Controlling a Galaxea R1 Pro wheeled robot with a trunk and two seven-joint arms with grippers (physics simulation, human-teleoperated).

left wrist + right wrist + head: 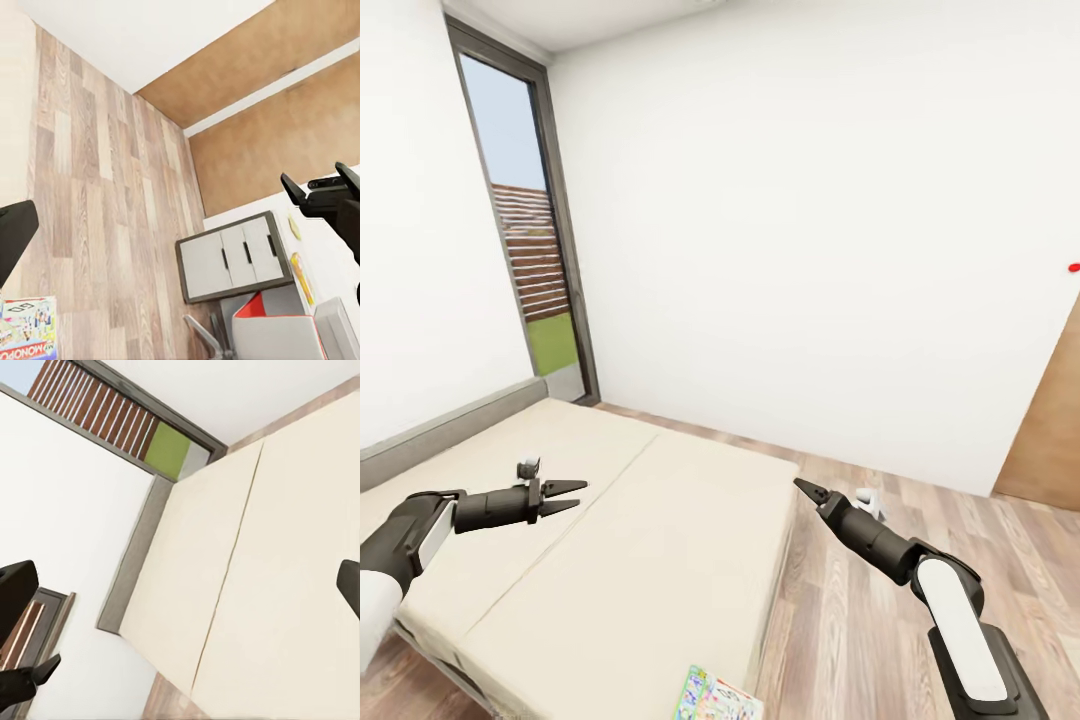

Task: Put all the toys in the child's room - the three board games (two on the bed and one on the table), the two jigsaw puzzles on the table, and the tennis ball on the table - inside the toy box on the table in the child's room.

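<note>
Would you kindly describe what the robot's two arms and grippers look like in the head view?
Both arms are matte black with rounded joints and a glossy white shell panel on the forearm. The left gripper and right gripper each end in two slim, pointed black fingers. A small grey-white camera module sits near each wrist. No loose cables or markings show.

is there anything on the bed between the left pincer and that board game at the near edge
Nothing visible does. The left pincer hangs open above the bed, and the sheet between it and the board game at the bed's near edge looks bare. The game is cut off by the head view's lower edge.
</note>
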